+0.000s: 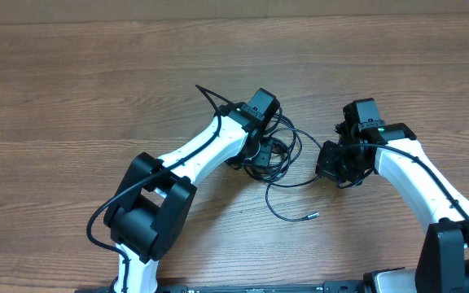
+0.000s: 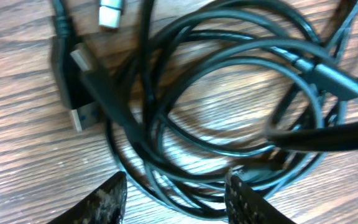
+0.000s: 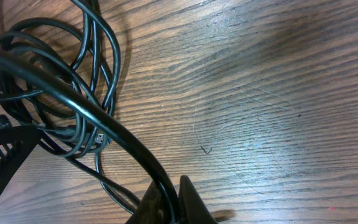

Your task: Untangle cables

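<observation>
Cables (image 1: 278, 155): tangled coil on surface (image 1: 96, 81), between arms, directly beneath left hand (image 2: 176, 202). Left hand's fingers held half apart, astride coil's near edge. Right hand (image 3: 169, 208) clamped on one strand, stretched from coil. Left hand judged nearer.

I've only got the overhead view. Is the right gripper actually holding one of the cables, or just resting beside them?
Observer: Holding. The right wrist view shows the right gripper shut on one black cable strand that runs toward the coil.
Operator: Has the left one closed yet?
Observer: No. In the left wrist view the left gripper is open, with its fingers on either side of the coil's lower strands.
Operator: Any plugs nearby?
Observer: A silver-tipped plug lies beside the coil, at the left of that view.
</observation>
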Robot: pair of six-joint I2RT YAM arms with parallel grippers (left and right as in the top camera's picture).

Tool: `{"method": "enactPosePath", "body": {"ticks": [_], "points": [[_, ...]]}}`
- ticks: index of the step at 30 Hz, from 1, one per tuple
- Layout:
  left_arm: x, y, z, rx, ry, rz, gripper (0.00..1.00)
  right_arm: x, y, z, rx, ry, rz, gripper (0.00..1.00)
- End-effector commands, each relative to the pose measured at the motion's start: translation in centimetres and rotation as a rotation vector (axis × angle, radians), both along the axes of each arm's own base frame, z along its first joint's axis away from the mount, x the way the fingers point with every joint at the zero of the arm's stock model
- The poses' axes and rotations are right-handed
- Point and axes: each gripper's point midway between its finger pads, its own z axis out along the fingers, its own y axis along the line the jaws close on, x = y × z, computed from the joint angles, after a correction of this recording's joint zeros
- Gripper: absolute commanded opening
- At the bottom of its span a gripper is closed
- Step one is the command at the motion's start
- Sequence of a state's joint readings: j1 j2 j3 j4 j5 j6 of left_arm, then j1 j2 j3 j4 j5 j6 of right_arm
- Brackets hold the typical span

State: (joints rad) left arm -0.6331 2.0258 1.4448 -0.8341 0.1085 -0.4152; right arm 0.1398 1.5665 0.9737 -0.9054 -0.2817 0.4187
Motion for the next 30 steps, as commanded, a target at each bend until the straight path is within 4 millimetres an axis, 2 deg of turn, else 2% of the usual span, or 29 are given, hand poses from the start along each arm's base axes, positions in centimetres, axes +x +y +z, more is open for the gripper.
{"method": "enactPosePath", "body": {"ticks": [1,7,13,20,21,24,25,30], "points": [[-0.3,0.6,-0.9,0.021,0.026,0.022,0.54,-0.2,0.1,-0.3,-0.002,0.012,0.000,0.04],[-0.6,0.1,-0.8,-0.012,0.056,0.066,0.56,-0.2,0.1,-0.3,-0.002,0.012,0.000,0.04],[-0.8,0.3,-1.1,0.000,0.069,0.142,0.50,-0.2,0.1,-0.3,-0.002,0.012,0.000,0.04],[-2.2,1.5,-3.3,0.026,0.106,0.229,0.49,-0.2,0.1,-0.3,-0.002,0.012,0.000,0.04],[-2.3,1.5,-3.5,0.023,0.104,0.228,0.41,-0.2,0.1,-0.3,-0.002,0.012,0.000,0.04],[-2.3,1.3,-3.5,0.011,0.107,0.227,0.10,-0.2,0.1,-0.3,-0.002,0.012,0.000,0.04],[-2.2,1.4,-3.5,0.010,0.107,0.229,0.04,-0.2,0.1,-0.3,-0.002,0.012,0.000,0.04],[-1.1,2.6,-2.6,0.013,0.114,0.255,0.04,-0.3,0.0,-0.4,-0.003,0.015,0.000,0.04]]}}
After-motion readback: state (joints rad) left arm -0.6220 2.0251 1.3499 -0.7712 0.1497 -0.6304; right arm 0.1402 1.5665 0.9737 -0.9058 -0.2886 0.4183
